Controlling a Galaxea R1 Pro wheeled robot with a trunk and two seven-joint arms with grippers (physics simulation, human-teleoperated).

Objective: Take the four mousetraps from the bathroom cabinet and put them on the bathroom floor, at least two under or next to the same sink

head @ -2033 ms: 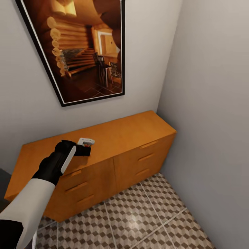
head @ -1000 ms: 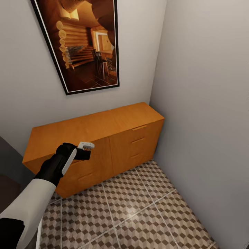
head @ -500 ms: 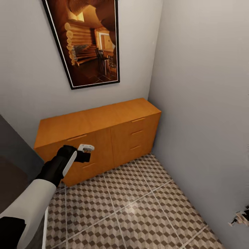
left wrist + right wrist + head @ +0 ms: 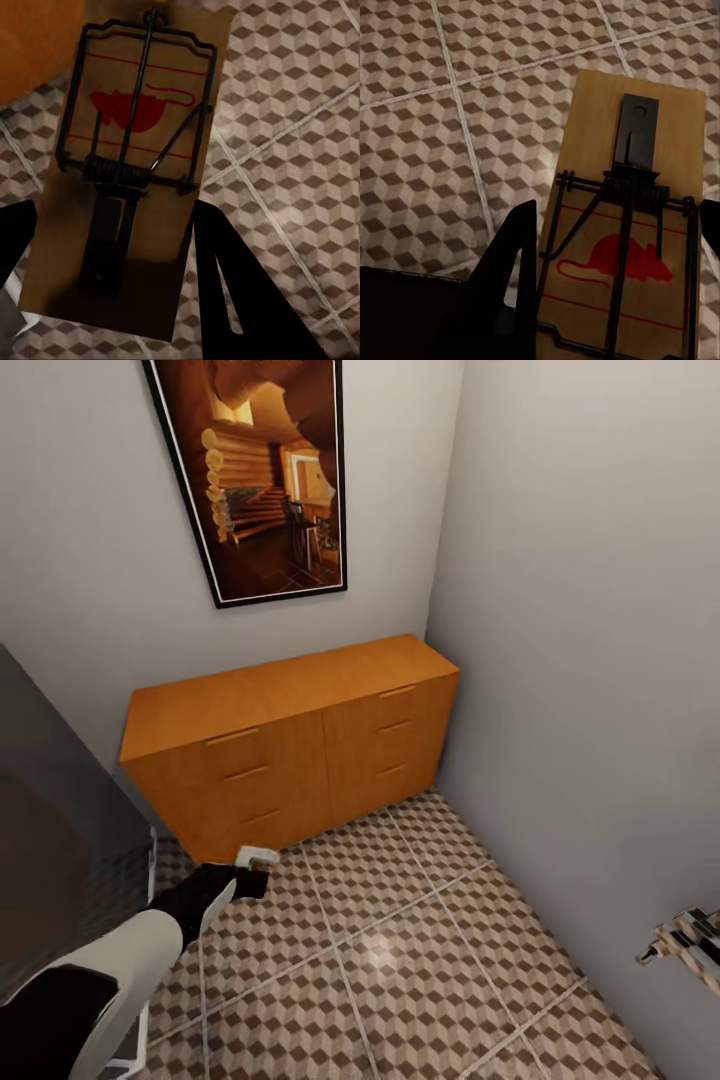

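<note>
Two mousetraps are held, one in each gripper. In the left wrist view a brown wooden mousetrap (image 4: 135,165) with dark wire and a red mouse mark sits between the black fingers (image 4: 240,292) of my left gripper (image 4: 112,217), above the patterned floor (image 4: 300,112). In the head view that gripper (image 4: 245,872) hangs in front of the orange cabinet (image 4: 290,740), all drawers closed. My right gripper (image 4: 619,214) is shut on a second mousetrap (image 4: 630,247) over the floor tiles (image 4: 435,112). The sink is out of view.
The cabinet stands in a corner under a framed picture (image 4: 265,470); a grey wall (image 4: 580,660) runs along the right. A dark grey panel (image 4: 40,810) rises at the left. Cube-pattern floor (image 4: 400,960) stretches in front of the cabinet.
The camera has pulled back from the cabinet and swung, so the cabinet looks smaller and higher. My left gripper has come down somewhat but is well above the floor, still holding its mousetrap.
</note>
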